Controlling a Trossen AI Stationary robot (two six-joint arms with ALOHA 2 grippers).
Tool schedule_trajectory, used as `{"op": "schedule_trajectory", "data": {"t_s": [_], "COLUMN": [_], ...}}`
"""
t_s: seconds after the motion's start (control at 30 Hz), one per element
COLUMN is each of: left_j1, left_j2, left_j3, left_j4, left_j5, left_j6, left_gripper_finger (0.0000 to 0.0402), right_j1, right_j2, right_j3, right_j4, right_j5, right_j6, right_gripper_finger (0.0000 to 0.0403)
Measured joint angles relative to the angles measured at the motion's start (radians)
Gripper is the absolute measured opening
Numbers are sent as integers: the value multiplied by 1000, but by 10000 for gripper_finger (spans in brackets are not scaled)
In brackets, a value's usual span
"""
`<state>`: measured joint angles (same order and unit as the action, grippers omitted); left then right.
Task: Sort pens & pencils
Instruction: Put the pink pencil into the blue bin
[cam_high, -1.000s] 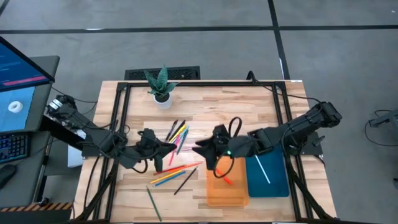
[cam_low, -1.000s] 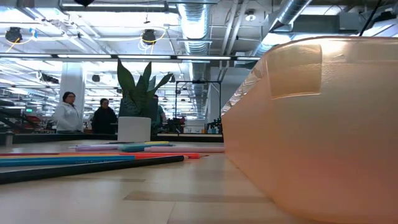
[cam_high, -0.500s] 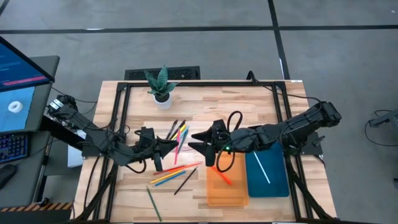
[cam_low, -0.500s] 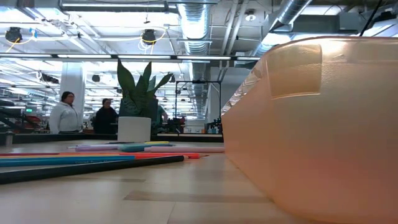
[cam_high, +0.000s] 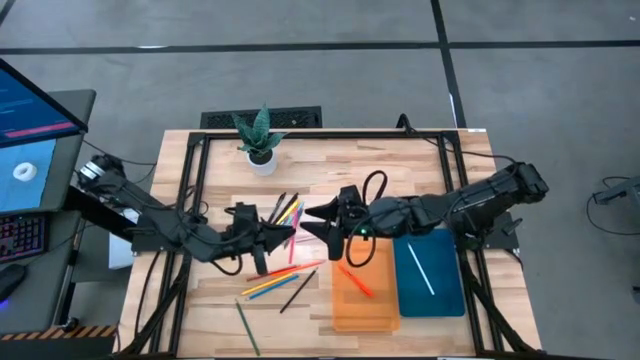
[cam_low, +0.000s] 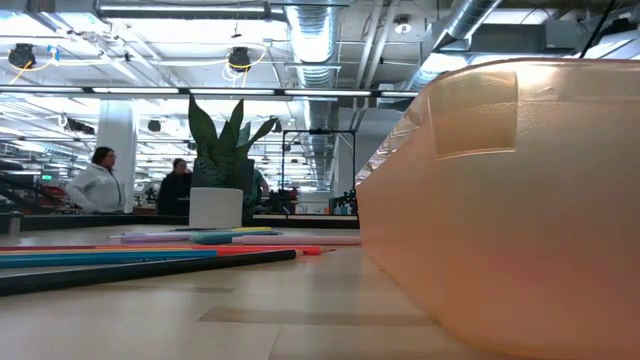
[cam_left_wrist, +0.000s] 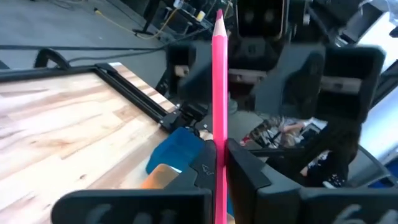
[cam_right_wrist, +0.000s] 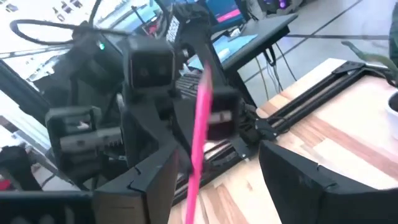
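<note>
Between both end effectors stands the pink pencil (cam_left_wrist: 220, 99).

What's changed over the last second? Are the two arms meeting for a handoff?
The right gripper moved up the table toward the left gripper, which edged right to meet it. The left gripper stays shut on a pink pencil; the right one's open fingers are now just short of that pencil without closing. The red pencil in the orange tray and the loose pencils are unmoved.
</note>
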<state>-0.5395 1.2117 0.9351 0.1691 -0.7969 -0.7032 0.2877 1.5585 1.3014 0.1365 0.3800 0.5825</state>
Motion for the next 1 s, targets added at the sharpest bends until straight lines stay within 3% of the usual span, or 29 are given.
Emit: {"op": "schedule_trajectory", "data": {"t_s": [0.13, 0.4, 0.6, 0.8, 1.0], "left_j1": [28, 51, 58, 65, 68], "left_j2": [45, 65, 65, 67, 67], "left_j3": [0, 0, 0, 0, 0], "left_j4": [65, 96, 94, 88, 72], "left_j5": [56, 57, 58, 61, 55], "left_j6": [3, 11, 11, 15, 11], "left_gripper_finger": [6, 6, 6, 6, 10], "right_j1": [-27, -35, -51, -61, -71], "right_j2": [0, 0, 0, 0, 0], "right_j3": [0, 0, 0, 0, 0], "right_j4": [29, 6, -17, -16, -29], "right_j5": [-45, -55, -118, -149, -170], "right_j6": [-8, -8, -8, -6, 43], "right_gripper_finger": [244, 231, 156, 25, 25]}}
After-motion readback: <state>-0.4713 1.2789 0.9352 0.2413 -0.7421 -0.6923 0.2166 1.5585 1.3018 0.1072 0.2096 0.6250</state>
